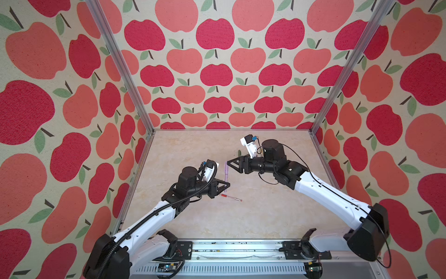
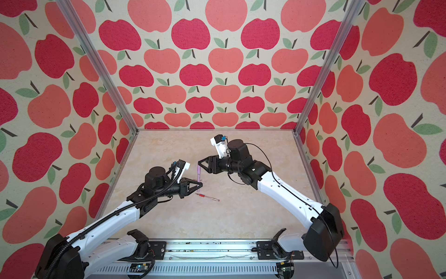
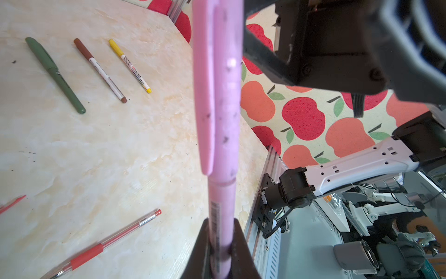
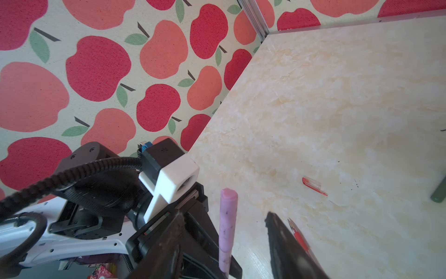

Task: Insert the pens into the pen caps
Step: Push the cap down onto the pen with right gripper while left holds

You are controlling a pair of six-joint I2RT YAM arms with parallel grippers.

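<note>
Pink pen (image 3: 222, 203) stands clamped in left claw (image 3: 221, 232).

You are looking at a cream marble-patterned tabletop (image 1: 253, 217) that is lying in soft, even light. Apple-print walls (image 1: 217, 72) are rising from its far edge and both sides. Aluminium posts (image 1: 118, 60) are standing at its far corners, and a metal rail (image 1: 236, 251) is running along its near edge.

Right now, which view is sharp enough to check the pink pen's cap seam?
Left wrist view: pink pen close, slightly soft, seam readable; right wrist view: right gripper fingers blurred, pen top sharp; both top views: pen tiny, seam unresolved.
</note>
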